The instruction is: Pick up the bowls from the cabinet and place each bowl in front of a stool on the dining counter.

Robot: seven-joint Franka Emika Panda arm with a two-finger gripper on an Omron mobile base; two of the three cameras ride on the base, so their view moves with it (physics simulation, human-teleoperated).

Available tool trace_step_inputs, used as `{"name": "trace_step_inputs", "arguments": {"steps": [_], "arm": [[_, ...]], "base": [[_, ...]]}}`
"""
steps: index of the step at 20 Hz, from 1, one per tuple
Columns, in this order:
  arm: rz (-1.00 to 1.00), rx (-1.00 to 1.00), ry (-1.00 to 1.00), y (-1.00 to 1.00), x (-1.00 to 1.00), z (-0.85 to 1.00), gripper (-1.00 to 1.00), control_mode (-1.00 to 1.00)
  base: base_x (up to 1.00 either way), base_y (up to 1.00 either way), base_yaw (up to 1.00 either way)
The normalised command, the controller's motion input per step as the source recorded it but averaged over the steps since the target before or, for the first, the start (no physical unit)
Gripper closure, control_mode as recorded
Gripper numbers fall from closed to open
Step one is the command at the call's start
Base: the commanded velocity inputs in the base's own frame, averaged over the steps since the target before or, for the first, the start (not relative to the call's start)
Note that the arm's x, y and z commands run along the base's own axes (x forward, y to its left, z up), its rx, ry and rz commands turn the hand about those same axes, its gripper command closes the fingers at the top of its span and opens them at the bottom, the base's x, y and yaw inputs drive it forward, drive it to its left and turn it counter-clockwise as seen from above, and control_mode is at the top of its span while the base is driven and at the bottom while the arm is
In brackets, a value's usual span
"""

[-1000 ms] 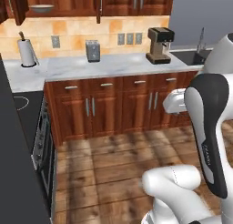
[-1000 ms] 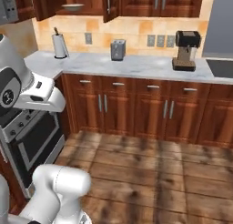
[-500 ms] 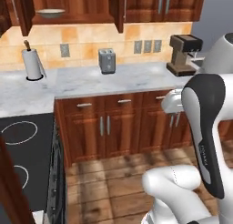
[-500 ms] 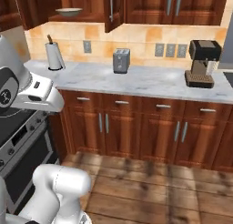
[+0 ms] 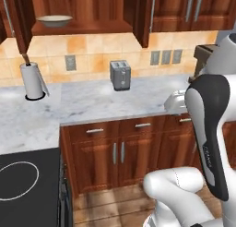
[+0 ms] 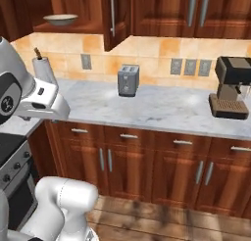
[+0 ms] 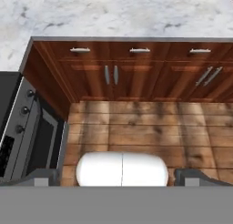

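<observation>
Tool (image 7: pixel 116 175) was wide open, empty, pointing down at the floor (image 7: pixel 136 127). Cream bowl (image 5: pixel 54 20) sat on the open cabinet (image 5: pixel 83 11) shelf, well above. Toaster (image 5: pixel 120 75), paper towel roll (image 5: pixel 33 80) and coffee machine (image 6: pixel 229 94) stood on the surface (image 5: pixel 83 106).

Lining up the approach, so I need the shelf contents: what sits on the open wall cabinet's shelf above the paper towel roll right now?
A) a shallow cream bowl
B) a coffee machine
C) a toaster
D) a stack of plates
A: a shallow cream bowl rests on the shelf of the open cabinet, up and to the right of the paper towel roll on the counter.
</observation>
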Motion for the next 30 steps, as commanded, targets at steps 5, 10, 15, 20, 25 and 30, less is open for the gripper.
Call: {"name": "trace_step_inputs", "arguments": {"steps": [5, 10, 15, 20, 25, 30], "arm": [[0.00, 0.00, 0.00, 0.00, 0.00, 0.00, -1.00, 1.00], [0.00, 0.00, 0.00, 0.00, 0.00, 0.00, -1.00, 1.00], [0.00, 0.00, 0.00, 0.00, 0.00, 0.00, -1.00, 1.00], [0.00, 0.00, 0.00, 0.00, 0.00, 0.00, -1.00, 1.00], [0.00, 0.00, 0.00, 0.00, 0.00, 0.00, -1.00, 1.00], [0.00, 0.00, 0.00, 0.00, 0.00, 0.00, -1.00, 1.00]], "base": [[0.79, 0.35, 0.00], [0.44, 0.51, 0.00], [0.38, 0.53, 0.00], [0.59, 0.05, 0.01], [0.64, 0.05, 0.00], [0.60, 0.14, 0.00]]}}
